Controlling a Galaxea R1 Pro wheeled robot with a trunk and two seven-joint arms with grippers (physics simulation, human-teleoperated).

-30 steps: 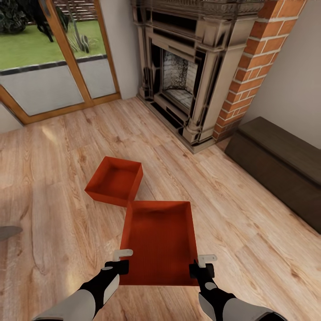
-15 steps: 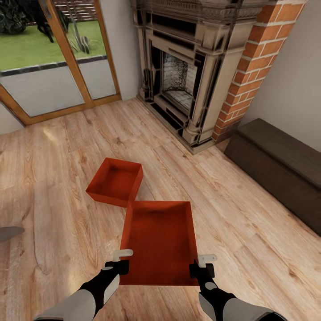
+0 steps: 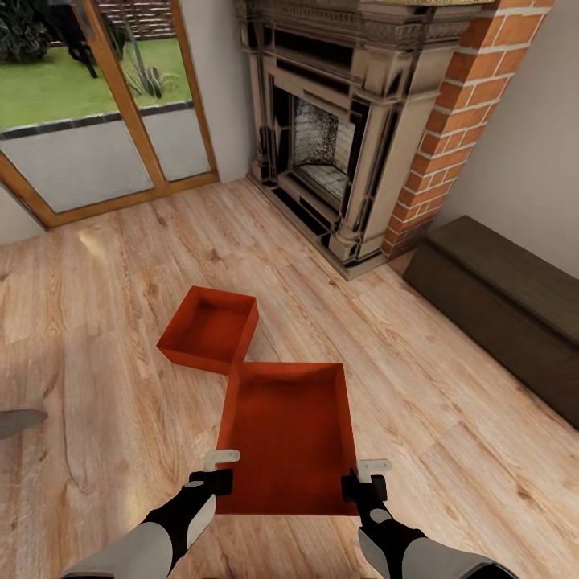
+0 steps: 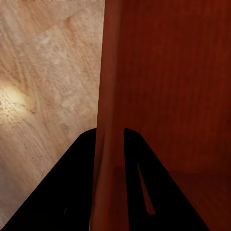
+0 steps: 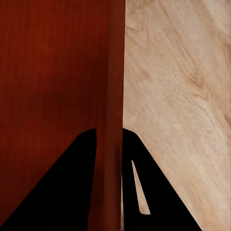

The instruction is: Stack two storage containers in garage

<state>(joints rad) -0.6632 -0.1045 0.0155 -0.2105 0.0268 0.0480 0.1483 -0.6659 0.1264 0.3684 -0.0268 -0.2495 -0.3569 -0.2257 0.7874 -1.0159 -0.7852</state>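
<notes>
My left pincer [image 3: 215,474] clamps the left wall of the near storage container [image 3: 289,438], and my right pincer [image 3: 363,481] clamps its right wall. The far storage container [image 3: 209,327] sits on the wood-plank floor [image 3: 112,265], its corner overlapped in view by the near one's. Beyond stand the fireplace [image 3: 330,137], brick chimney [image 3: 450,121], glass doors [image 3: 88,104] and, right, a dark bench [image 3: 503,301].

Matt red-orange storage containers [image 3: 289,438] show against light, grained wood-plank floor [image 3: 121,265] beside a rough red-brick chimney [image 3: 450,112].
</notes>
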